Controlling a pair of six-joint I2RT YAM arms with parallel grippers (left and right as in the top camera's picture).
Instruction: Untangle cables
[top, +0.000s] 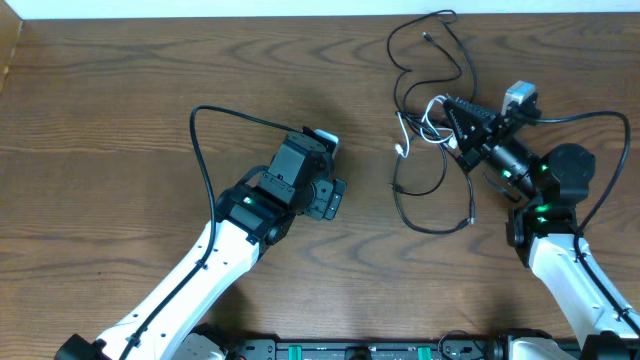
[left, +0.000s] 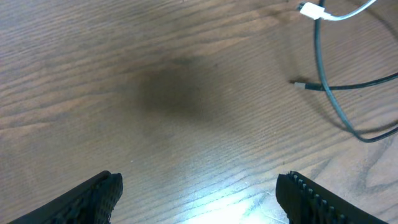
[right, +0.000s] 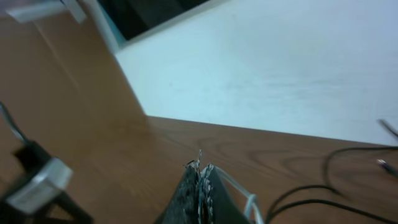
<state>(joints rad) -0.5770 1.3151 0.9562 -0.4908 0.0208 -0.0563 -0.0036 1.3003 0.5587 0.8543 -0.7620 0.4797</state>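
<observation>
At about two o'clock on the brown wood-grain table (top: 120, 100), seen from overhead, I have the tangle. The long thin black cords (top: 440, 45) loop from the far edge down toward four o'clock, and the short thin white cord (top: 404, 135) is caught up in their middle. My right gripper (top: 447, 102) sits on top of that knot, reaching in from the four o'clock side. On its wrist camera the two fingers (right: 193, 193) are pressed tight together. The white cord comes out beside their tip and runs toward four o'clock of that view, so I read it as pinched.

My left gripper (top: 338, 197) is near the table's centre, well apart from the tangle, which lies toward its two o'clock. Its wrist view shows the ribbed black fingers (left: 99, 193) spread wide over bare wood. In that view a black loop and a small dark plug end (left: 300, 83) lie at two o'clock, and the white plug (left: 308, 9) is at one o'clock.
</observation>
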